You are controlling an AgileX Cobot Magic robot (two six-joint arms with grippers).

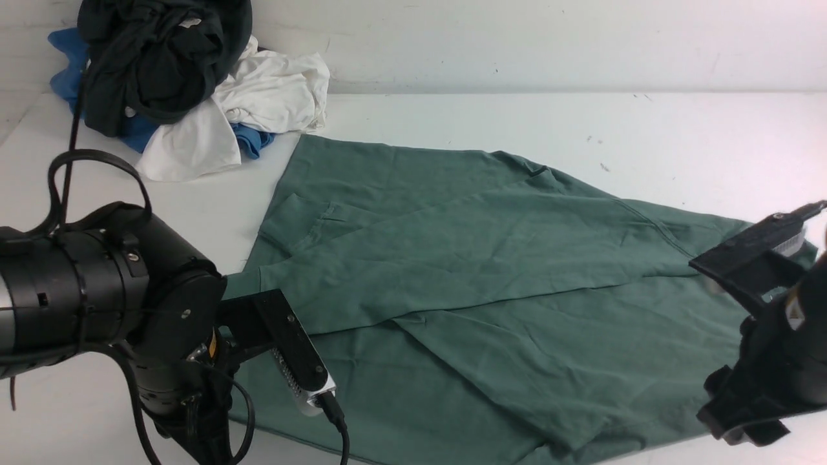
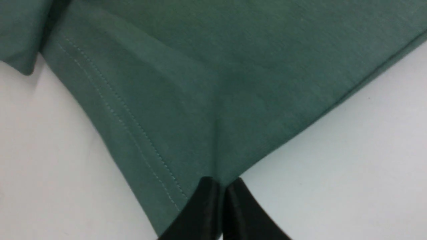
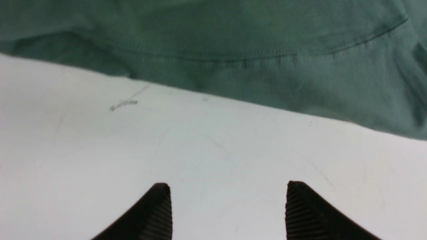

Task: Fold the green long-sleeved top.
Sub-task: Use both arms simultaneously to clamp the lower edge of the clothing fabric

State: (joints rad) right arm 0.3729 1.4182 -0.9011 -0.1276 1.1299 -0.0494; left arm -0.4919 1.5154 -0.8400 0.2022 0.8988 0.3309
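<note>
The green long-sleeved top (image 1: 491, 278) lies spread over the white table (image 1: 581, 123), with its sleeves laid across the body. No logo shows. My left arm (image 1: 97, 297) is at the top's near left corner. In the left wrist view my left gripper (image 2: 223, 181) is shut on the stitched hem corner of the top (image 2: 186, 100). My right arm (image 1: 788, 349) is at the top's near right side. In the right wrist view my right gripper (image 3: 228, 186) is open and empty over bare table, a short way from the top's seamed edge (image 3: 233, 66).
A pile of black (image 1: 155, 58), white (image 1: 258, 90) and blue (image 1: 64, 71) garments sits at the back left, touching the wall and close to the top's far left corner. Bare table shows at the back right.
</note>
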